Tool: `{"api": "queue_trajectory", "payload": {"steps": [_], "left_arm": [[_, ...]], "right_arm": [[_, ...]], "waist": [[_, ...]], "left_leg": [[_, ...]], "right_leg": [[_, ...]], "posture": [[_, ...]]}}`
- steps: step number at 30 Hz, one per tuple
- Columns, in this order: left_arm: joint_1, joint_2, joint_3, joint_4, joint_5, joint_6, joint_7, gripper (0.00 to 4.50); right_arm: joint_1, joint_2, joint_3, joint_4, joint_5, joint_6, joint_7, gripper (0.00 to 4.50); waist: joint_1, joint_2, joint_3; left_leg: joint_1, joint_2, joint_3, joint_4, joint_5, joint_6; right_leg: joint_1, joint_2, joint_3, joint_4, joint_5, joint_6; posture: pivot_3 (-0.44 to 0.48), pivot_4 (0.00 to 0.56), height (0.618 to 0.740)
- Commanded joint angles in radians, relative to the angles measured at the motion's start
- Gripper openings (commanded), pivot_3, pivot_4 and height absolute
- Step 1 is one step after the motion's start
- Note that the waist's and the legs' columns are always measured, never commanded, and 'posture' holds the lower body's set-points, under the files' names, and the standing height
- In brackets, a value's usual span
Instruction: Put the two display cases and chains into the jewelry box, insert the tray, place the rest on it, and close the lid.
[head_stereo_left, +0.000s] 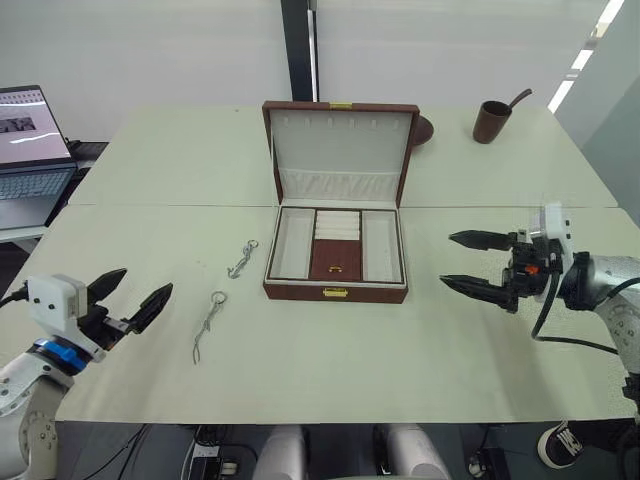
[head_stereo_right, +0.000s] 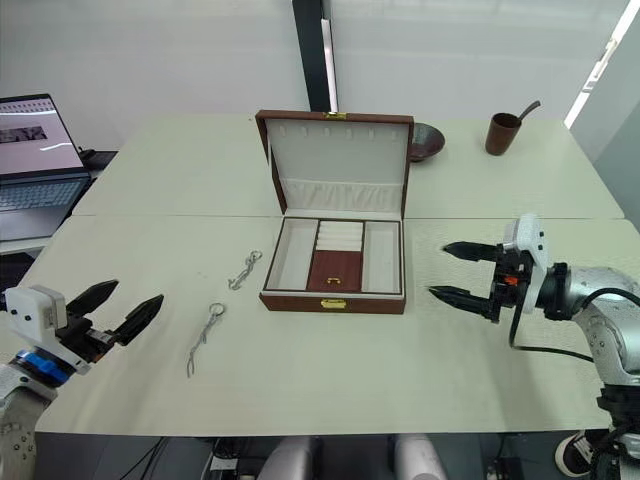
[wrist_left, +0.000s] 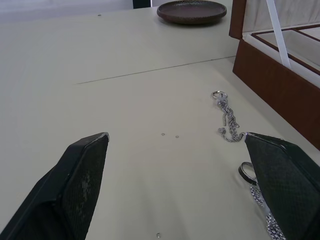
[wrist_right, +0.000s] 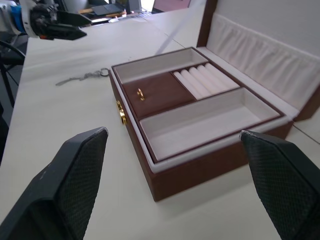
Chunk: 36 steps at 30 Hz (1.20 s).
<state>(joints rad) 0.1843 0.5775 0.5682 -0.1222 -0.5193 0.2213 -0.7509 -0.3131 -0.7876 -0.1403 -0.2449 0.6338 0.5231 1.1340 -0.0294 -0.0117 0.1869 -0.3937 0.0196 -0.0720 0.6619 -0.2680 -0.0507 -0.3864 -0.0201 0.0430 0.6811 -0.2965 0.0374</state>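
The jewelry box (head_stereo_left: 300, 292) stands open mid-table, its lid (head_stereo_left: 340, 150) upright. The tray (head_stereo_left: 293, 245) sits in the top of the box, with cream side compartments and a brown middle holding a small gold piece. Two chains lie on the table left of the box, one (head_stereo_left: 242, 259) nearer it and one (head_stereo_left: 207, 325) closer to me. My left gripper (head_stereo_left: 145, 281) hovers open at the near left, apart from the chains. At the right of the box my right gripper (head_stereo_left: 448, 260) is open and empty. The display cases are out of view.
A laptop (head_stereo_left: 30, 150) sits past the table's far left edge. A dark brown bowl (head_stereo_left: 424, 130) lies behind the lid, and a brown cup (head_stereo_left: 490, 122) with a spoon stands at the back right. A seam crosses the table behind the box.
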Motion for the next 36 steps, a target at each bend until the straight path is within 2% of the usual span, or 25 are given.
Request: {"api": "queue_trajectory", "payload": {"steps": [1, 6, 14, 24, 36], "left_arm": [[0.025, -0.036, -0.024, -0.085, -0.009, 0.013, 0.049, 4.50], [0.105, -0.152, -0.105, -0.182, 0.042, 0.001, 0.142, 4.50], [0.119, -0.217, -0.194, -0.174, 0.142, -0.041, 0.237, 4.50], [0.085, -0.205, -0.257, -0.101, 0.230, -0.081, 0.258, 4.50], [0.063, -0.177, -0.292, -0.037, 0.274, -0.056, 0.265, 4.50]], "right_arm": [[-0.043, 0.016, 0.017, -0.078, 0.042, 0.032, -0.023, 4.48], [-0.090, 0.043, 0.085, -0.140, 0.049, 0.051, -0.029, 4.48], [-0.099, 0.050, 0.127, -0.133, 0.024, 0.032, -0.022, 4.48], [-0.088, 0.046, 0.132, -0.132, 0.015, 0.020, -0.008, 4.48], [-0.063, 0.048, 0.133, -0.131, 0.003, 0.005, -0.013, 4.48]], "waist": [[0.000, 0.000, 0.000], [0.000, -0.001, 0.000], [0.003, -0.002, -0.001], [0.003, -0.002, -0.001], [0.003, -0.001, -0.002]], "left_leg": [[0.000, 0.000, 0.000, 0.000, 0.000, 0.000], [0.000, 0.000, 0.000, 0.000, 0.000, 0.000], [0.000, -0.006, 0.000, 0.000, 0.000, 0.000], [0.000, -0.007, -0.001, 0.000, 0.000, 0.000], [0.001, -0.007, -0.001, 0.000, 0.000, 0.000]], "right_leg": [[0.000, 0.000, 0.000, 0.000, 0.000, 0.000], [0.000, 0.000, 0.000, 0.000, 0.000, 0.000], [0.001, -0.001, 0.000, 0.000, 0.000, 0.000], [0.001, 0.000, -0.001, 0.000, 0.000, 0.000], [0.001, 0.000, -0.001, 0.000, 0.000, 0.000]], "posture": [[0.000, 0.150, 0.740], [0.000, 0.150, 0.740], [0.000, 0.150, 0.740], [0.000, 0.150, 0.740], [0.000, 0.150, 0.740]]}}
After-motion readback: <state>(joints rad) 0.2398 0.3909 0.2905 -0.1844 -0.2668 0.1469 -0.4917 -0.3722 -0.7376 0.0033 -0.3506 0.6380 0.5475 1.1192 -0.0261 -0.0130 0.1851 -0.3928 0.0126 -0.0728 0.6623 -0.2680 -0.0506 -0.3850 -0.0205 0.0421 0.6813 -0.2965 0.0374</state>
